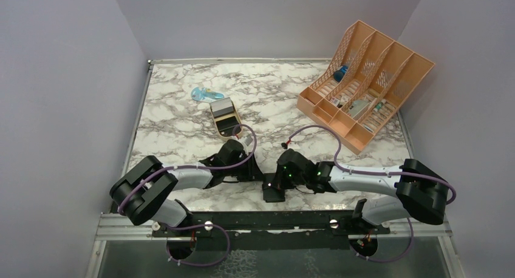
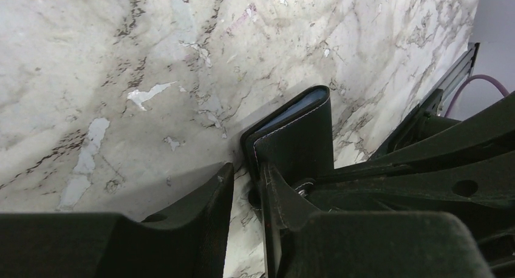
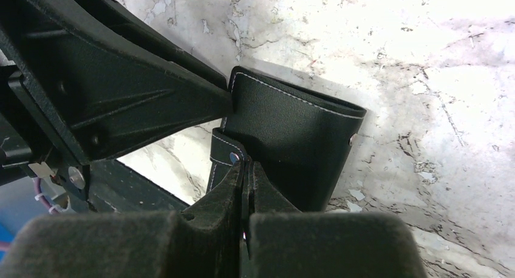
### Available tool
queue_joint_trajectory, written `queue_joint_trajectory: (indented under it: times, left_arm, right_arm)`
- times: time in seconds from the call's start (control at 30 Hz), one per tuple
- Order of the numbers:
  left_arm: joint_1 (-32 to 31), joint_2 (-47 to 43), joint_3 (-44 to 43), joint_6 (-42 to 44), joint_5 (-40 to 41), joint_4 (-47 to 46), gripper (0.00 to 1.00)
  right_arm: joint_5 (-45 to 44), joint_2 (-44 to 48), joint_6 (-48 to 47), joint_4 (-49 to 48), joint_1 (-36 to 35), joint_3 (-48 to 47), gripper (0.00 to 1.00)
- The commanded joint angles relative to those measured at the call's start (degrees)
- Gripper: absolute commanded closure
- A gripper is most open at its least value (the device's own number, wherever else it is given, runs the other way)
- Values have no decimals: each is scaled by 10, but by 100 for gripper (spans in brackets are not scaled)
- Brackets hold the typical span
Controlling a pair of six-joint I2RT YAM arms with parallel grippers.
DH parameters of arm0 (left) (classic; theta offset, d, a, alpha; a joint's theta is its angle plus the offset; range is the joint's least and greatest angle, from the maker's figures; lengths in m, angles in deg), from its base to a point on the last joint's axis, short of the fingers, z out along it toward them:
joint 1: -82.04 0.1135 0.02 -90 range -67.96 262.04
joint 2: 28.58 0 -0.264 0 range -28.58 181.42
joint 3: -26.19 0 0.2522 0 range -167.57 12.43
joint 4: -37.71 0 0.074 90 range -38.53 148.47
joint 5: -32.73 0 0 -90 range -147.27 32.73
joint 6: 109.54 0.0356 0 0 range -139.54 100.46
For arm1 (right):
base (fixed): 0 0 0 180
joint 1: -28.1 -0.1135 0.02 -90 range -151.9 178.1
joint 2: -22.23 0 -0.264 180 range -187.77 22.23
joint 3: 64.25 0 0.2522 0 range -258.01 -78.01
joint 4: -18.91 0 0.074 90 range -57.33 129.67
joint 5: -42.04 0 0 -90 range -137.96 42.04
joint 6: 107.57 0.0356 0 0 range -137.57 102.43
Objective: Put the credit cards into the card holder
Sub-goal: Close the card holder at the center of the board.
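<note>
The card holder (image 1: 274, 195), black with white stitching, lies flat on the marble near the table's front edge. My right gripper (image 3: 245, 162) is shut on its strap tab, with the folded body (image 3: 297, 132) just beyond the fingertips. My left gripper (image 2: 246, 172) is narrowly open, with bare marble showing in the gap. Its right finger lies against the holder (image 2: 300, 138), whose blue-grey inside shows at the top edge. In the top view both grippers (image 1: 258, 176) (image 1: 271, 184) meet at the holder. No credit card can be made out. A grey rectangle lies on the gold tin (image 1: 228, 123).
An orange desk organiser (image 1: 364, 84) with small items stands at the back right. A blue plastic item (image 1: 205, 94) lies behind the tin. A metal rail (image 1: 273, 223) runs along the near edge, close to the holder.
</note>
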Motion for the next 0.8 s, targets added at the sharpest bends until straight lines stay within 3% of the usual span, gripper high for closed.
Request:
queue_joint_trajectory:
  times: [0.0,0.77]
  left_arm:
    - [-9,10,-10,10,0,-11,75]
    - [-11,0,-13,10,8,-2,76]
  right_arm:
    - [-37,8,-1,4,-1,-9,99]
    - [-13,6,10,16,0,-9,99]
